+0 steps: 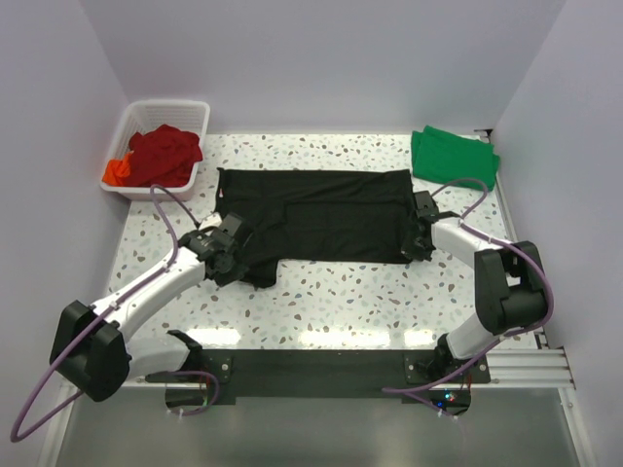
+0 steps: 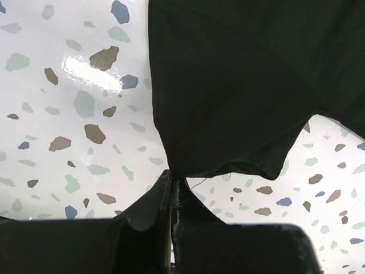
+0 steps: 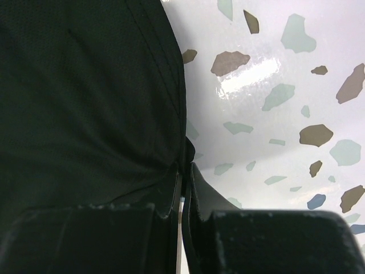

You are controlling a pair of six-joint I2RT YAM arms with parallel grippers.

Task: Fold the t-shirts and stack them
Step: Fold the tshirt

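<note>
The black t-shirt (image 1: 321, 214) lies spread across the middle of the table, its near part folded over. My left gripper (image 1: 226, 255) is shut on its near-left corner; the left wrist view shows the fabric (image 2: 239, 85) pinched at the fingertips (image 2: 174, 181). My right gripper (image 1: 413, 245) is shut on the shirt's near-right edge; the right wrist view shows the cloth (image 3: 85, 103) held between the closed fingers (image 3: 183, 165). The green t-shirt (image 1: 453, 154) lies folded at the back right. The dark red t-shirt (image 1: 165, 154) and orange t-shirt (image 1: 117, 172) lie in the basket.
The white slatted basket (image 1: 195, 112) stands at the back left corner. Speckled tabletop (image 1: 341, 292) shows in front of the black shirt. Pale walls close in the table on the left, back and right.
</note>
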